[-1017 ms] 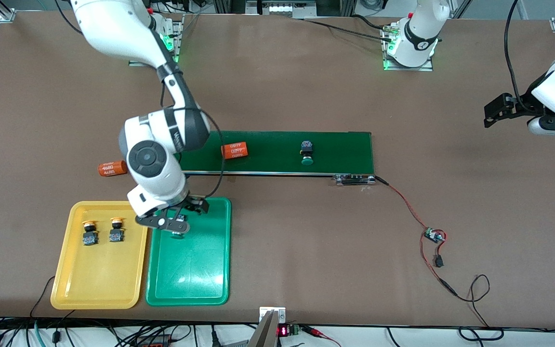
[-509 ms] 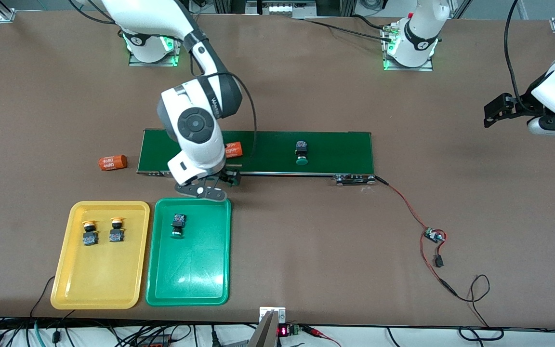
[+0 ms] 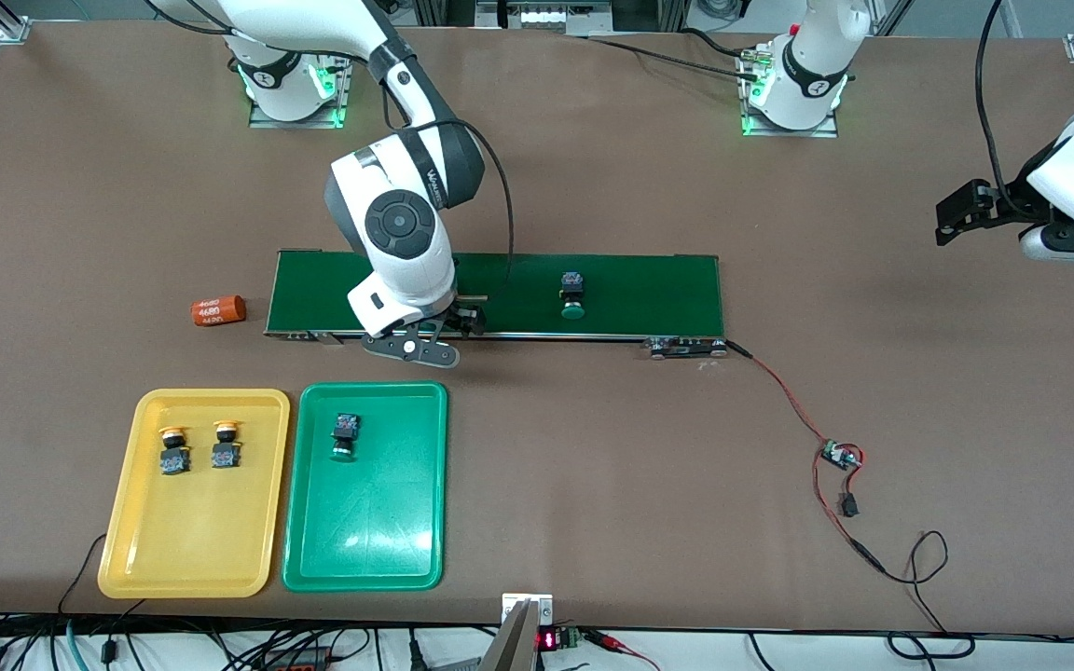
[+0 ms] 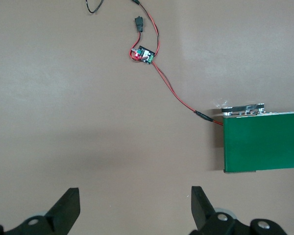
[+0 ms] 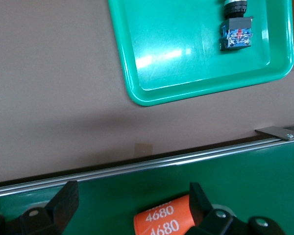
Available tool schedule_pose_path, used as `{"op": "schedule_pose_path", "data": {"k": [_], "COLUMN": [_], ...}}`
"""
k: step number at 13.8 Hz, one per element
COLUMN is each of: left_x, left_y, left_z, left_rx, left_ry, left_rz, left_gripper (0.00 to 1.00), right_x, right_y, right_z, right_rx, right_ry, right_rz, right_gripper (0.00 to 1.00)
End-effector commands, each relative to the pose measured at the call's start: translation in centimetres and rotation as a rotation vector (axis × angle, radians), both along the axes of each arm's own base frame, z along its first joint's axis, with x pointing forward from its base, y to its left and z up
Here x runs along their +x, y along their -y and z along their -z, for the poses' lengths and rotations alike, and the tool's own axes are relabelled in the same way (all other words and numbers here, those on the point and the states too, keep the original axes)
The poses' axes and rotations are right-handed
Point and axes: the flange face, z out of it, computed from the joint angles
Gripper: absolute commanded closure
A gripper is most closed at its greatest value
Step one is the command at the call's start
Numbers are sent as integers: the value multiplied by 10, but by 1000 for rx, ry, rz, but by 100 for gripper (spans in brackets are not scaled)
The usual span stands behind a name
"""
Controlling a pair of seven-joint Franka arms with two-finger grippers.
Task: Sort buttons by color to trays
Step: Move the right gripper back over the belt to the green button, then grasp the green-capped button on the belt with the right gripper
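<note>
Two yellow-capped buttons [image 3: 199, 447] in yellow tray [image 3: 185, 559], one green-capped [image 3: 344, 435] in green tray [image 3: 364, 550], another [image 3: 573, 295] on belt [image 3: 649, 289].

Green tray [image 3: 364, 540] and yellow tray [image 3: 185, 550], both nearer the front camera than the conveyor belt [image 3: 649, 294], look like smooth glossy plastic with light glare on the green one; the belt itself is matt dark green with a shiny metal rail along its edge. Table [image 3: 593, 485] is matt brown, faintly rough. Right arm's shell over the belt is glossy white plastic; orange cylinder [image 5: 164, 220] on the belt looks smooth, satin.
</note>
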Motion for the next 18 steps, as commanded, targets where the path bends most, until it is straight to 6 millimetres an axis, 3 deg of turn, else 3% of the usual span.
{"op": "schedule_pose_path", "data": {"k": [1, 7, 9, 18], "left_x": [-4, -5, -5, -4], "left_y": [1, 1, 1, 2], "left_z": [-4, -6, -6, -6], "left_rx": [18, 18, 18, 18], "left_ry": [-6, -10, -10, -10], "left_rz": [-4, -12, -12, -13], "left_gripper": [0, 0, 0, 0], "right_x": [-15, -56, -68, -76], "right_y": [-7, -46, -61, -69], "right_z": [-2, 19, 25, 38], "right_rx": [11, -12, -19, -36], "right_ry": [-14, -48, -42, -52], "right_rz": [8, -64, -11, -9], "right_gripper": [0, 0, 0, 0]}}
